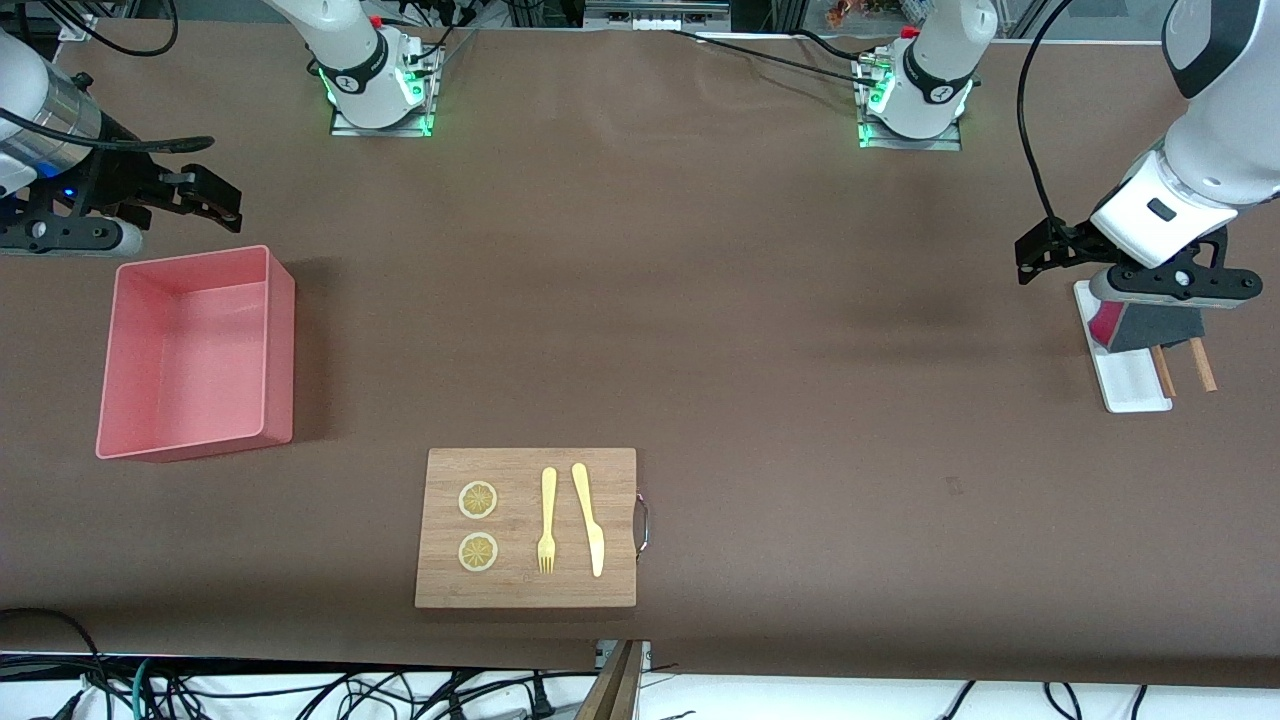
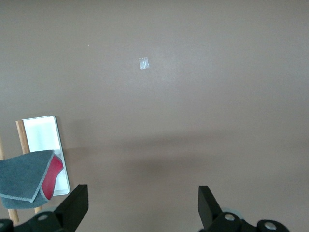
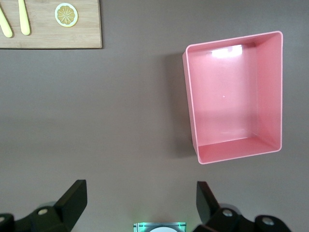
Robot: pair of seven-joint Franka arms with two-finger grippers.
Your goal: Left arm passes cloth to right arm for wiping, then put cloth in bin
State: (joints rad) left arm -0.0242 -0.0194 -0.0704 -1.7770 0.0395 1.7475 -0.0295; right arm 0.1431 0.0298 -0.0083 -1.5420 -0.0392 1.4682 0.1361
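Cloth (image 1: 1150, 325) lay folded on the small white tray (image 1: 1135, 385) at the left arm's end of the table, dark grey face up with a pinkish-red corner turned out, and it draped partly over two thin wooden sticks (image 1: 1200, 365) beside the tray; whether those were chopsticks I could not tell. My left gripper (image 2: 142, 208) hung over the bare table just beside that tray, fingers spread wide and holding nothing. My right gripper (image 3: 140, 205) waited at the right arm's end, over the table just beside the bin (image 3: 270, 87), its fingers also wide apart with nothing between them. The bin, pink and upright-walled, had nothing in it. Nearer the front camera, between the two ends, sat a wooden board (image 1: 525, 590) carrying two lemon slices (image 1: 478, 500), a yellow fork (image 1: 547, 520) and a yellow knife (image 1: 589, 520).
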